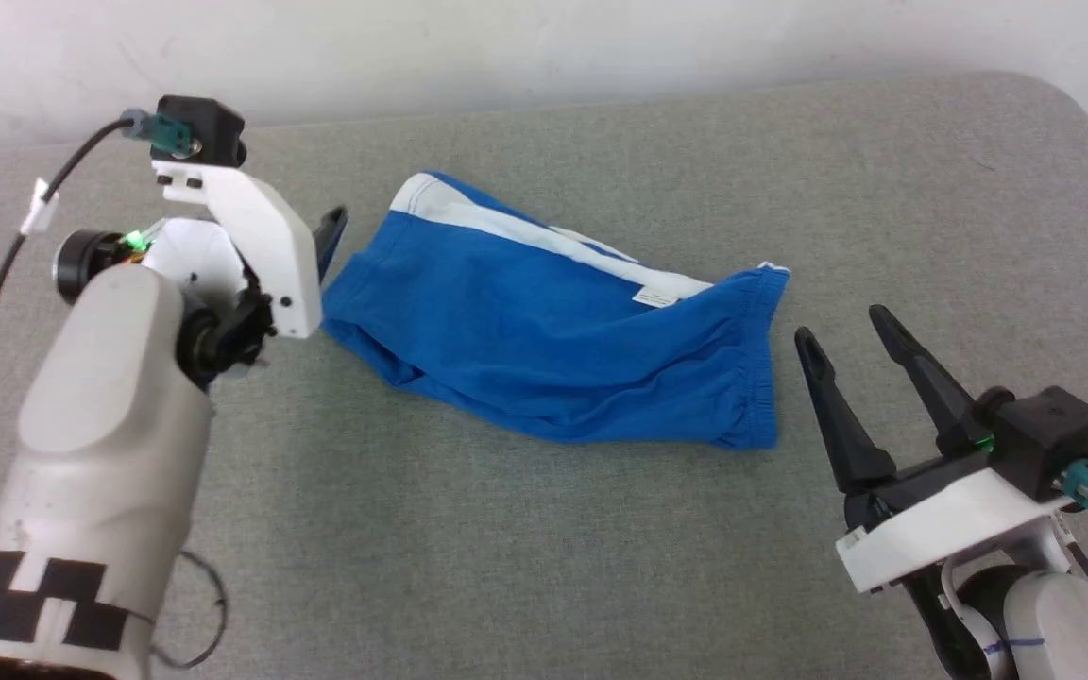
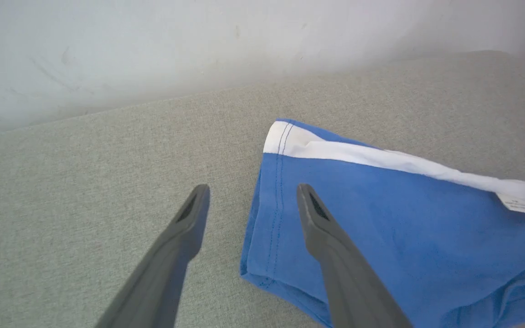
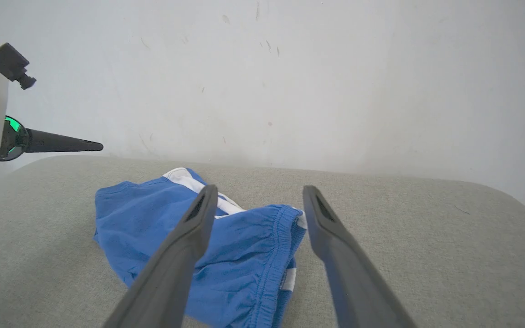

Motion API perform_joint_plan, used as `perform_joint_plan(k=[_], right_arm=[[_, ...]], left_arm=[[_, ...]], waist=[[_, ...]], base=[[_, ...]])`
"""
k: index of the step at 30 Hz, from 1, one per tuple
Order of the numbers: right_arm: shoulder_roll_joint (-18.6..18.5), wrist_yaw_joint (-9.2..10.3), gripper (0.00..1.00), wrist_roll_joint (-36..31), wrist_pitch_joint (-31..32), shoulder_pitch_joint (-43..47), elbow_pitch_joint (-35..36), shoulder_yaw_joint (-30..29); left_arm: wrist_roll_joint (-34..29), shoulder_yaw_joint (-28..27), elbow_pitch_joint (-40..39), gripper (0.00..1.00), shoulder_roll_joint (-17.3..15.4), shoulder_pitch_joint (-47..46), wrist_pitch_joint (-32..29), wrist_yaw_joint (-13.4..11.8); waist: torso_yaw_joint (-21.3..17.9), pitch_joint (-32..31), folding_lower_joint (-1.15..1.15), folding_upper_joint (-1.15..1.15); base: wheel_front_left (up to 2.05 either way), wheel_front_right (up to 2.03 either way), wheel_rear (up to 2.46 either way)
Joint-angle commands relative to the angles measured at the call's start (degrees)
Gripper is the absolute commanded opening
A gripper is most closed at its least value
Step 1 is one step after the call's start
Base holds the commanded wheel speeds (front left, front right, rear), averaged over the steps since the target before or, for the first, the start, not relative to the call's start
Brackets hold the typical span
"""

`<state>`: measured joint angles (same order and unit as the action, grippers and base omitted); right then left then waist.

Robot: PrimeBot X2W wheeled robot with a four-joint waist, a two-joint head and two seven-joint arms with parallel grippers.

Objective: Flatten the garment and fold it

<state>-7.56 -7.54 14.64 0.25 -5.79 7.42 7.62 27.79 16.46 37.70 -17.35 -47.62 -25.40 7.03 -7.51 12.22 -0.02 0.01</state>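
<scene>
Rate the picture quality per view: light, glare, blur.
Head view: soft even light, garment sharp, upper left corner washed out pink-white. Left wrist view: the left claw looms soft-edged near the lens, wall hazy. Right wrist view: the right claw likewise blurred, wall bright, no hard shadows.

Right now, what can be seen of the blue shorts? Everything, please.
The garment is bright blue soft cloth shorts, lying slack and rumpled, partly doubled over, on the grey padded surface. A broad white band runs along its far edge, with a small white tag beside it. The gathered waistband faces the robot's right, a stitched hem its left. The open left gripper and right gripper sit at either end, gripping nothing.
</scene>
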Motion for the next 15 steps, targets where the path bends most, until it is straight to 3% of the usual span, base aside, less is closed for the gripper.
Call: perform_joint_plan(k=[1,7,15], right_arm=[[-0.34,0.05,1.0,-0.26,0.23,0.88,1.11,0.14],[-0.49,0.05,1.0,-0.44,0.66,1.34,2.77,0.77],[0.23,0.05,1.0,0.95,0.08,1.26,2.41,0.63]], left_arm=[[0.88,1.15,-0.57,1.0,-0.89,-0.19,-3.49,0.37],[5.16,4.9,-0.11,1.0,-4.31,0.47,-15.2,0.44],[6.78,5.81,4.34,1.0,-5.8,3.33,-19.57,0.11]], waist=[[-0.68,0.37,0.02,-0.01],[-3.53,1.94,0.02,-0.01],[-6.17,3.26,0.02,-0.01]], base=[[0.0,0.0,0.0],[0.0,0.0,0.0],[0.0,0.0,0.0]])
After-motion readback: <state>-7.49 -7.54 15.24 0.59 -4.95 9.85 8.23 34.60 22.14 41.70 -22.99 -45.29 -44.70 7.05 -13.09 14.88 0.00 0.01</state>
